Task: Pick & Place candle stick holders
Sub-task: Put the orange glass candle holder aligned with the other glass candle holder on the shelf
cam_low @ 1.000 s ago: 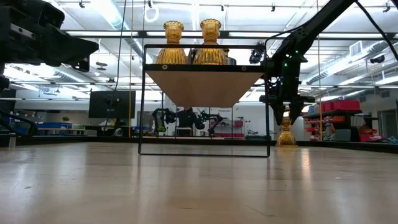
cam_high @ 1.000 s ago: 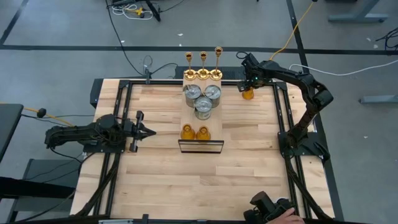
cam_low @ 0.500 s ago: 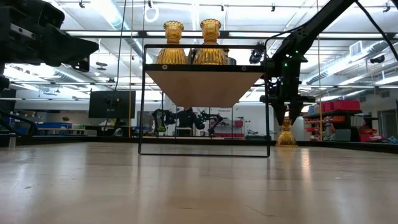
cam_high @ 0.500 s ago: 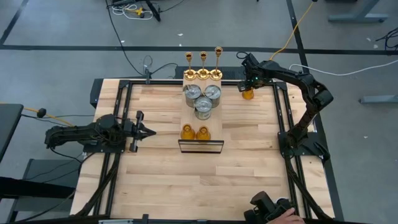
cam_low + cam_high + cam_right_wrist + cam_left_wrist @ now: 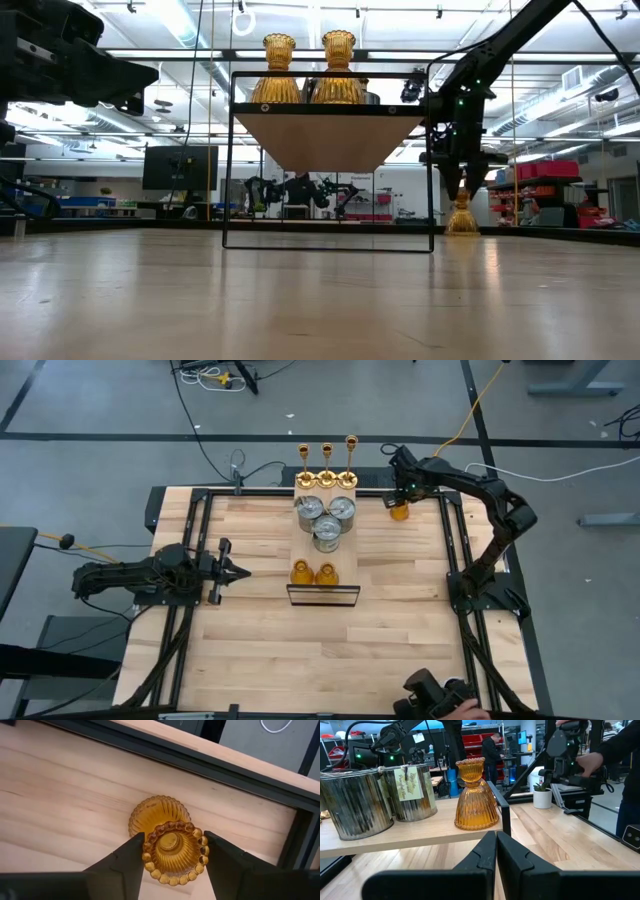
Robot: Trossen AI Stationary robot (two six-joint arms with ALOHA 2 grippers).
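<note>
Three gold candlesticks (image 5: 327,465), three silver cans (image 5: 326,520) and two amber holders (image 5: 313,573) stand on a wooden shelf (image 5: 323,550) mid-table. A third amber holder (image 5: 399,512) stands upright on its base at the table's far right. My right gripper (image 5: 401,500) is directly above it, its fingers closed against the rim. In the low view the gripper (image 5: 463,190) sits at the holder's (image 5: 462,218) top. My left gripper (image 5: 243,571) waits shut at the table's left, level, pointing at the shelf. My right gripper has the amber holder's beaded top rim (image 5: 146,854) between its two fingers, one on each of two opposite sides. The fingers come from above, pointing down. The holder stands upright with its base (image 5: 150,815) on the table.
The shelf rests on a black wire frame (image 5: 323,595). Black rails (image 5: 448,530) run along the table's sides, one close beside the third holder. A small potted plant (image 5: 542,795) and a person's arm (image 5: 615,750) show at the table's edge in the left wrist view.
</note>
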